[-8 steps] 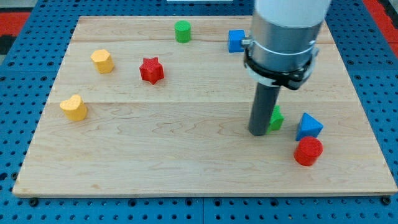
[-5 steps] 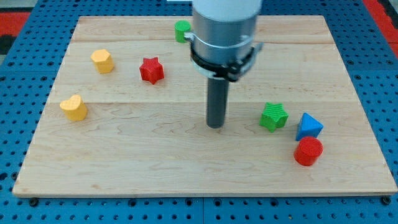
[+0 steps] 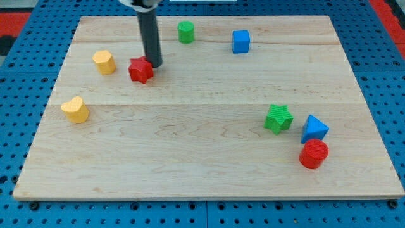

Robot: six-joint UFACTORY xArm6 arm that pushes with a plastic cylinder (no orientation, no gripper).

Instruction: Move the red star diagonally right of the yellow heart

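Observation:
The red star (image 3: 140, 70) lies on the wooden board (image 3: 190, 145) in the upper left part. My tip (image 3: 154, 64) touches the star's upper right side. The yellow heart (image 3: 75, 109) lies near the board's left edge, below and to the left of the star.
A yellow hexagonal block (image 3: 104, 62) sits left of the red star. A green cylinder (image 3: 185, 31) and a blue cube (image 3: 240, 41) lie near the top. A green star (image 3: 278, 118), a blue triangle (image 3: 314, 128) and a red cylinder (image 3: 313, 154) lie at the lower right.
My tip has swept from the board's right middle up and left to the red star. The star has shifted slightly left.

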